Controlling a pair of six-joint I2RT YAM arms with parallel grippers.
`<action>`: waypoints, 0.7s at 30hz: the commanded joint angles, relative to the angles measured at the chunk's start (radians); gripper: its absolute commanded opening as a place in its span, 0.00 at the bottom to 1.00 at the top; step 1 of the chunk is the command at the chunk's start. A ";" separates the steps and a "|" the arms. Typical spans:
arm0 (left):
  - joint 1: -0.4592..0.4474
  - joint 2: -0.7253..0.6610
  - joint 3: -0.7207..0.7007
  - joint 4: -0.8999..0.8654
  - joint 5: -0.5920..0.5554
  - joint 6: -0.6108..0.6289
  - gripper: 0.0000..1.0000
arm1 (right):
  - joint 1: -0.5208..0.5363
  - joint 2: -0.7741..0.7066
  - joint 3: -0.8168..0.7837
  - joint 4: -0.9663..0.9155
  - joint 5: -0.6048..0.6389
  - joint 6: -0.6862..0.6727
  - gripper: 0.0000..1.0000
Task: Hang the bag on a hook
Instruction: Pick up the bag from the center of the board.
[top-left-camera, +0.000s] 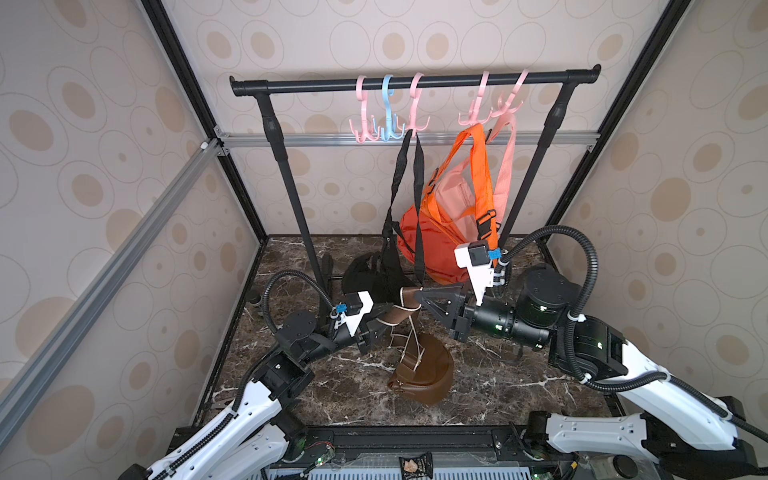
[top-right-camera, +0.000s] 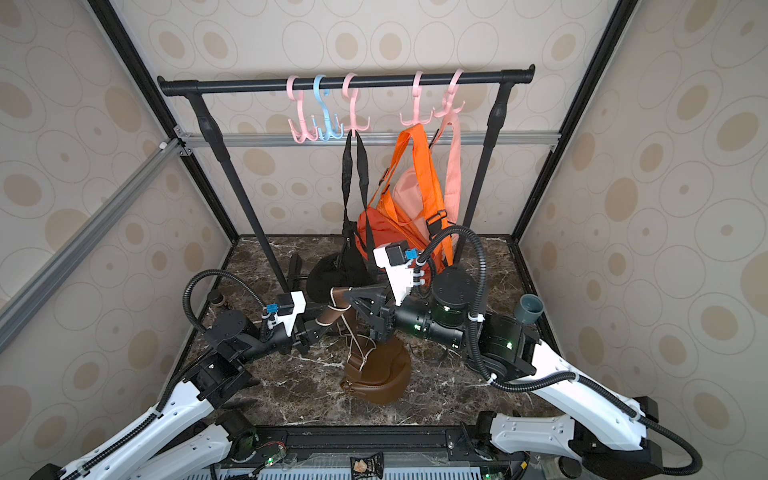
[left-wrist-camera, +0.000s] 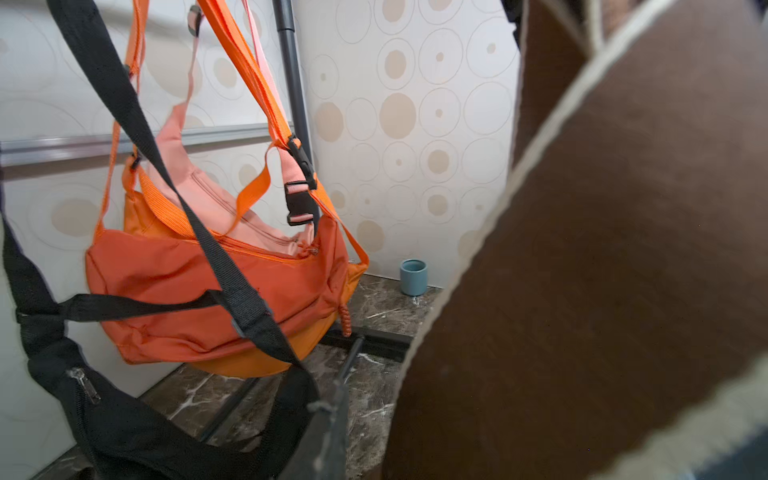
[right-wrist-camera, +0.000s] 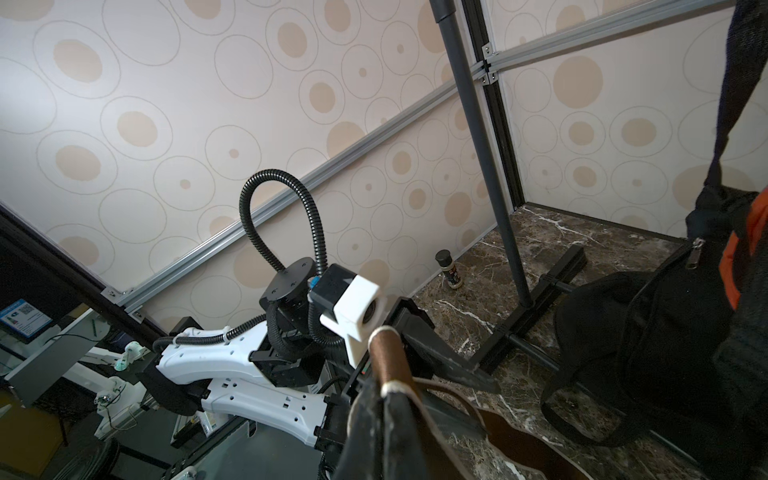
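Showing the hanging task at an early stage: nearest the camera, the brown leather crescent-shaped bag (top-left-camera: 424, 376) rests on the dark veined marble floor (top-left-camera: 519, 386), with only its white-edged brown strap (top-left-camera: 395, 316) raised. The right gripper (top-left-camera: 419, 296) is clamped shut on the strap's upper loop. The left gripper (top-left-camera: 376, 329) sits at the strap just beside it; its jaws are still closing and have not yet shut on the strap. Lifting the bag and looping the strap over a prong remain to be done. Behind stands the black tubular garment rack (top-left-camera: 415, 82), carrying multi-prong plastic hooks; an end pink hook (top-left-camera: 365, 126) and the pale blue hook (top-left-camera: 390, 124) appear free. A black fabric bag (top-left-camera: 374, 274), an orange nylon bag (top-left-camera: 432, 245) and a pink fabric bag (top-left-camera: 455, 195) already hang there. Beige circle-patterned wallpaper (top-left-camera: 415, 33) encloses the cell.
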 joint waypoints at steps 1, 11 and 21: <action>-0.004 -0.009 0.017 0.009 0.025 0.010 0.10 | 0.008 -0.054 0.005 0.064 0.008 -0.001 0.00; -0.004 -0.101 0.247 -0.208 -0.200 0.050 0.00 | 0.008 -0.099 0.041 -0.022 0.128 -0.059 0.00; -0.003 0.059 0.639 -0.379 -0.291 -0.021 0.00 | 0.008 -0.036 0.163 -0.061 0.136 -0.130 0.00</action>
